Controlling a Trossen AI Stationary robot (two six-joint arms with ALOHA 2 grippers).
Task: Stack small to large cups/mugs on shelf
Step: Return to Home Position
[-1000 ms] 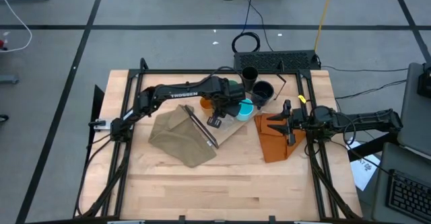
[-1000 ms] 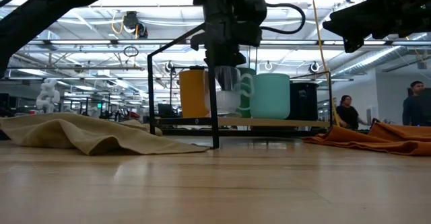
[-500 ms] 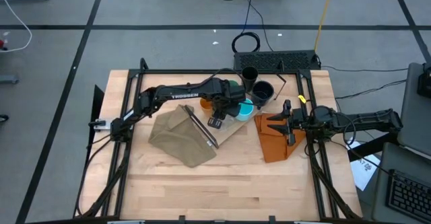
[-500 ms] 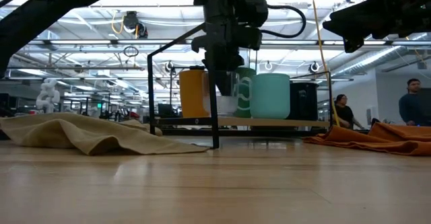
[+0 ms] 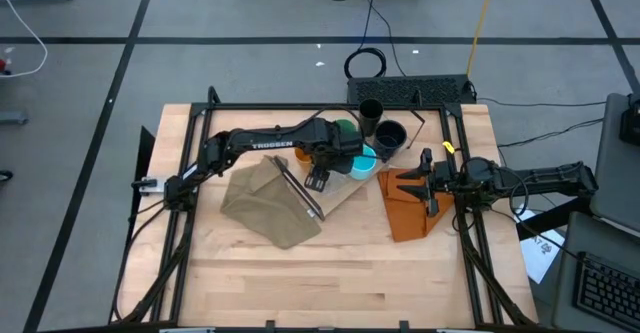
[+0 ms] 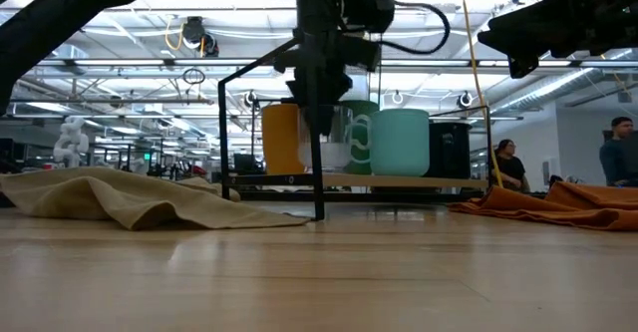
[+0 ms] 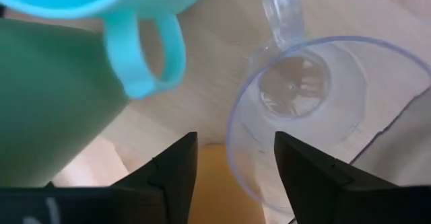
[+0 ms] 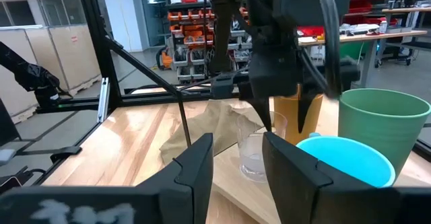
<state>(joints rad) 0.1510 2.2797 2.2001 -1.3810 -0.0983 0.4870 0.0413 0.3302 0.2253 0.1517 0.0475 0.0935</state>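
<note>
A clear cup (image 7: 303, 109) stands upright on its base on the pale plywood shelf (image 7: 202, 69), in front of the orange cup (image 6: 281, 138) and the green cup (image 8: 384, 123), beside the cyan mug (image 5: 365, 159). My left gripper (image 7: 236, 140) hangs open over the clear cup, pointing down, one finger outside its rim and one over its inside, with a gap to the wall. The black tumbler (image 5: 371, 111) and the dark mug (image 5: 389, 135) stand farther back. My right gripper (image 5: 428, 181) waits open above the orange cloth (image 5: 410, 213).
An olive-tan cloth (image 5: 270, 205) lies left of the shelf. The shelf's thin black frame (image 6: 269, 73) rises around the cups. A black speckled panel (image 5: 410, 91) lies beyond the table's far edge. People (image 6: 508, 163) stand in the room beyond.
My left gripper has opened and let go of the clear cup. The cup stands upright where it was set. The right arm has kept still.
</note>
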